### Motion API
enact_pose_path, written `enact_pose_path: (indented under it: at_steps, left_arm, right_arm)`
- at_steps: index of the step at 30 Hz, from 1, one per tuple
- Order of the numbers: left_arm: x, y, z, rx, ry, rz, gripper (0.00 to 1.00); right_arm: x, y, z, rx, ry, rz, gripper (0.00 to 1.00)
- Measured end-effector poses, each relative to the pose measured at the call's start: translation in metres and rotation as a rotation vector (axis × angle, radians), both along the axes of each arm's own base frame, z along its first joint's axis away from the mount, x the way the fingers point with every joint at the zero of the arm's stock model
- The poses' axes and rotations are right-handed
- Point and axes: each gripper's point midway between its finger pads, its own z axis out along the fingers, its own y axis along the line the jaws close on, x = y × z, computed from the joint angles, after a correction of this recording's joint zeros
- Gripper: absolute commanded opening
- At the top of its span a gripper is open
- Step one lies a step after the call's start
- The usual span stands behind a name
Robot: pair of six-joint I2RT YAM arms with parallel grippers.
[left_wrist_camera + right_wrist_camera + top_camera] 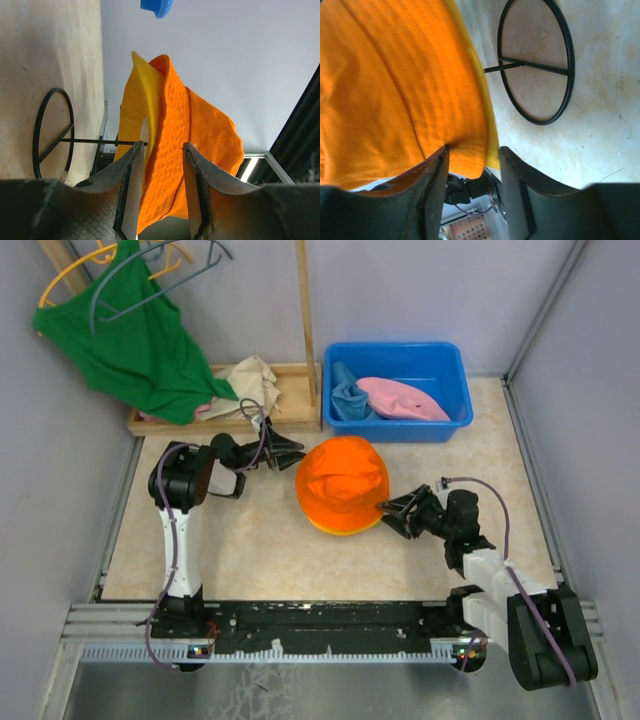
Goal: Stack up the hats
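In the top view a bright orange hat (pixel 342 480) sits over a yellow-orange hat (pixel 340 530), of which only a thin rim shows. My left gripper (pixel 292 452) is at their upper left edge. In its wrist view it (pixel 162 146) is open, with orange fabric (pixel 172 165) hanging between the jaws and the yellow brim (pixel 142 85) beside it. My right gripper (pixel 390 510) is at the lower right brim. It (pixel 473 148) is open around the orange brim (pixel 465 150), and one finger touches the fabric. A light blue hat (pixel 350 398) and a pink hat (pixel 403 398) lie in the blue bin (pixel 395 430).
A green tank top (pixel 140 350) hangs on hangers at the back left, above a wooden rack base (pixel 300 418) that holds a beige cloth (pixel 255 380). A black wire ring (pixel 535 60) stands on the table under the hats, as the foot of their stand, and also shows as the ring (pixel 52 132) in the left wrist view.
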Motion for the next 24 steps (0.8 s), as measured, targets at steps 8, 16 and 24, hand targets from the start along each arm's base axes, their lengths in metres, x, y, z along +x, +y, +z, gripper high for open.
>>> enact_pose_path:
  at_steps: [8,16,24]
  left_arm:
    - [-0.003,-0.001,-0.001,0.001,0.009,-0.012,0.43]
    - [-0.007,-0.003,-0.003,0.004,0.019,-0.026,0.43]
    - [-0.025,-0.002,-0.017,0.021,0.079,-0.035,0.42]
  right_arm:
    - [0.006,-0.007,-0.005,-0.019,0.010,-0.031,0.43]
    - [0.010,-0.008,-0.004,-0.018,0.003,-0.042,0.18]
    - [0.020,-0.022,-0.002,-0.016,-0.006,-0.096,0.05]
